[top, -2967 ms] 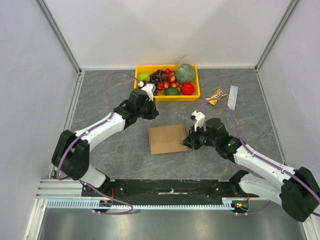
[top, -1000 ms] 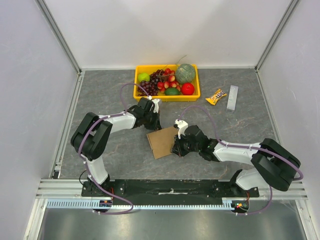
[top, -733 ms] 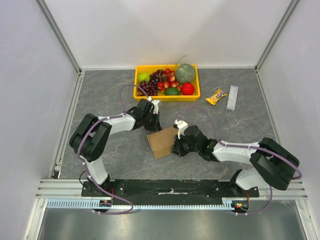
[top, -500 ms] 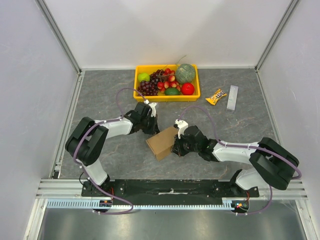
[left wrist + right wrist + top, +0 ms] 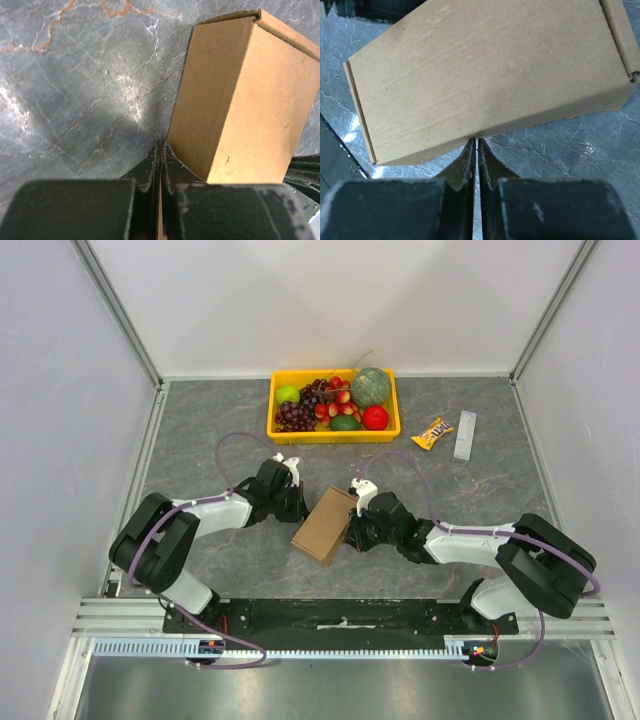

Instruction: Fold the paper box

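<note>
- Paper box [image 5: 324, 525] near mid-table, raised into a carton shape and lying skewed between the two claws. Tucked seam visible along one far edge in the left wrist view; ends not seen closed.
- Left claw [image 5: 160, 150] pinched fully together, tips right at the box's lower near edge. No telling of any thin cardboard layer nipped between the fingers.
- Right claw [image 5: 475, 146] fully shut, tips meeting the box's lower long edge from the opposite side. Same doubt about any cardboard caught there.
- Judged risk, given so slight a hold: springing flat again, or skating across the smooth stone-patterned table [image 5: 200, 440] under a push from either side.
- Uneven pressure from the two claws: liable to spin the carton instead of squaring it, or to crease a panel away from its score line.
- Tips wedged under the edge: danger of levering the box up and tipping it over.
- Yellow fruit tray [image 5: 333, 434] and candy packet [image 5: 432, 432] well apart at the far side, unlikely to interfere.
</note>
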Robot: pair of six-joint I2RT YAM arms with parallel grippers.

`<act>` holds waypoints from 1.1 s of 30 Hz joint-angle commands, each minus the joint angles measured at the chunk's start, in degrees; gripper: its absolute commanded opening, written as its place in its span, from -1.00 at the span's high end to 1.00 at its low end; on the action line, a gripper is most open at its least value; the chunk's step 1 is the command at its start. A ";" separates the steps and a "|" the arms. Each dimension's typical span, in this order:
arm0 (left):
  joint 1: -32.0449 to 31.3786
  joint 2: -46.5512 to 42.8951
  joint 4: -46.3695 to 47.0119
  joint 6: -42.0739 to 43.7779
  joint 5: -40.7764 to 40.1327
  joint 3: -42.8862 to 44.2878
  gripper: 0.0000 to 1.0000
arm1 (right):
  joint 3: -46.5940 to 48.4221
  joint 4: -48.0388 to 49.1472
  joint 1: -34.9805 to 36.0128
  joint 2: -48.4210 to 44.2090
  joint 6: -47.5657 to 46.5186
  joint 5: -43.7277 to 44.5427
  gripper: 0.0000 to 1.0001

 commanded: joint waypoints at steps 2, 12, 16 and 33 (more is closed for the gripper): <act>-2.33 -3.88 2.30 -5.80 2.95 -3.73 0.96 | 2.00 7.24 0.16 1.80 -0.11 0.90 0.81; -6.64 -6.25 5.72 -10.72 1.63 -8.39 0.96 | 3.41 8.82 0.16 4.53 1.82 0.72 0.80; -7.87 -6.95 7.13 -12.74 1.37 -10.14 0.96 | 3.50 9.26 0.25 4.88 2.88 1.34 0.81; -9.72 -23.73 -2.71 -18.45 -12.25 -17.44 0.96 | 2.10 -15.96 0.16 -8.11 3.14 16.90 0.83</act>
